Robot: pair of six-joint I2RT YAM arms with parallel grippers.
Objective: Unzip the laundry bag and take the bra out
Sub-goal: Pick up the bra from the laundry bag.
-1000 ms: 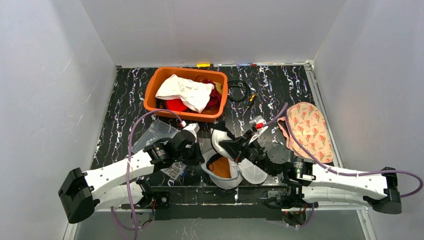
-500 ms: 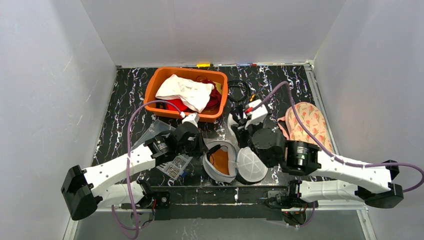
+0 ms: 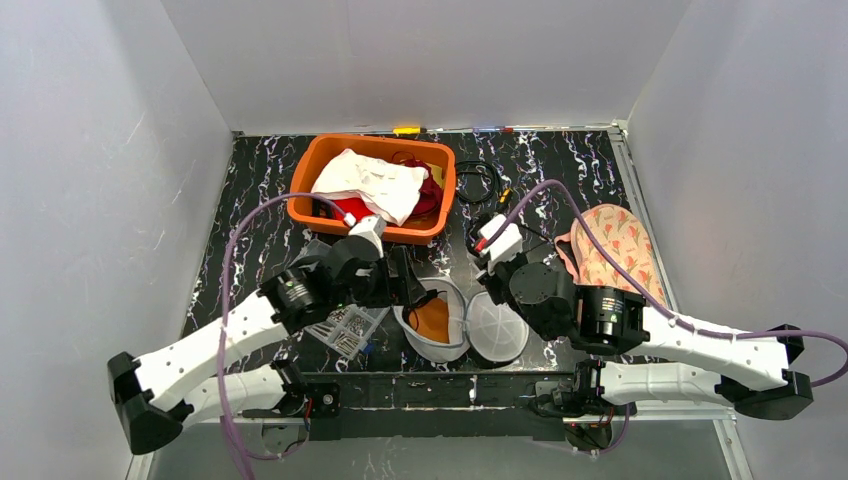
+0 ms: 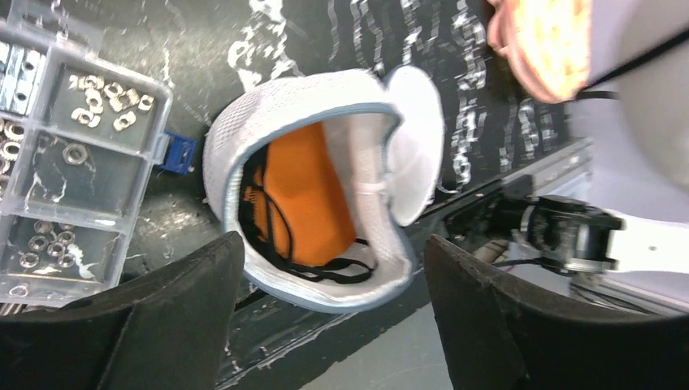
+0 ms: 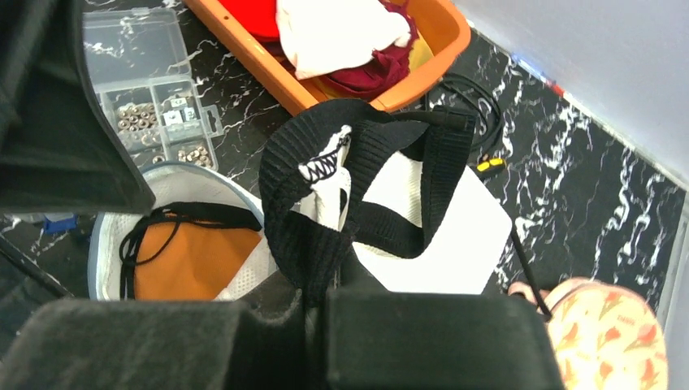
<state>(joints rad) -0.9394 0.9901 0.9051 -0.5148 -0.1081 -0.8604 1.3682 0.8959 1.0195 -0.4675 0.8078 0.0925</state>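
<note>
The white mesh laundry bag [image 4: 276, 101] lay on the bench [image 3: 560, 170] near its front edge, between my two arms. Its mouth was unzipped and its round flap [image 4: 418, 146] was folded aside. An orange garment [image 4: 305, 195], with black cords, sat inside. My left hand [image 4: 331, 248] hovered over the bag, spread wide and holding nothing. My right hand [image 5: 323, 236] was closed on the bra, white with black bands, out of the bag. A clear parts box [image 4: 73, 162] lay just beside the bag, an orange tub [image 3: 305, 190] of clothes stood behind it, and a floral cloth [image 3: 620, 250] lay to the right.
</note>
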